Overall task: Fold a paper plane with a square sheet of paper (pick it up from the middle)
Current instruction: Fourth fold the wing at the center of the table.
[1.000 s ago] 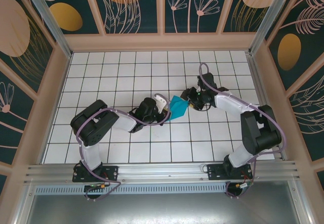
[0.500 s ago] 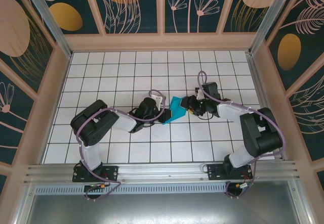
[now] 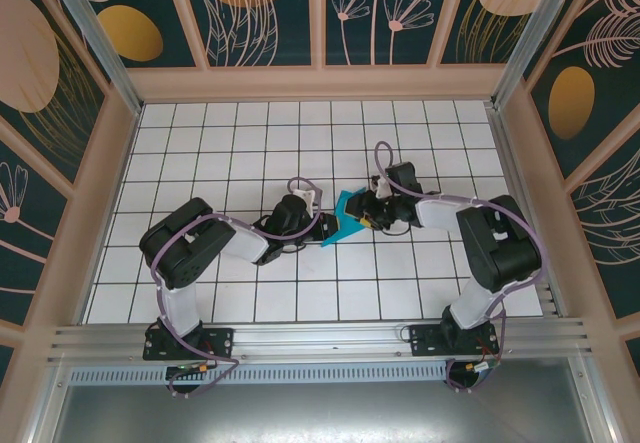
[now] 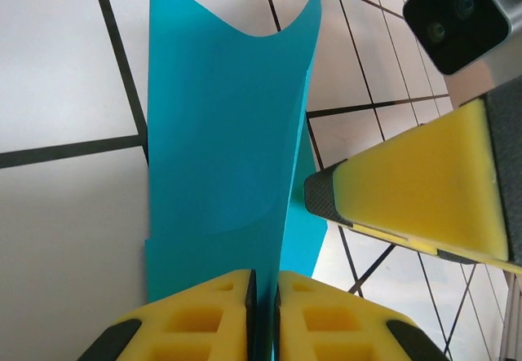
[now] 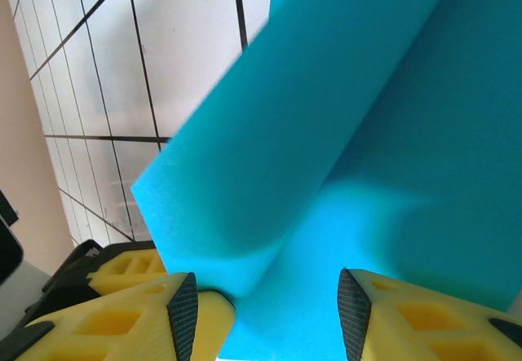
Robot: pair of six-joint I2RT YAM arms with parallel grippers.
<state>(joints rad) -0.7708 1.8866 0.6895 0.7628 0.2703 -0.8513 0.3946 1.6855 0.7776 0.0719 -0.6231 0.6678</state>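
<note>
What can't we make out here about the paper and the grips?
Top view: sheet small, partly covered by the arms; creases unreadable.
Left wrist: sheet's lower edge hidden in the left gripper's shut jaws.
Right wrist: sheet blurred, cut off top and right; contact with the right gripper's open jaws unclear.

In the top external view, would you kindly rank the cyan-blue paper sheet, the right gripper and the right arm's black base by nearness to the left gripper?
1. Cyan-blue paper sheet: pinched in the jaws of the left gripper.
2. Right gripper: just right of the paper.
3. Right arm's black base: lower right, by the near edge.
</note>
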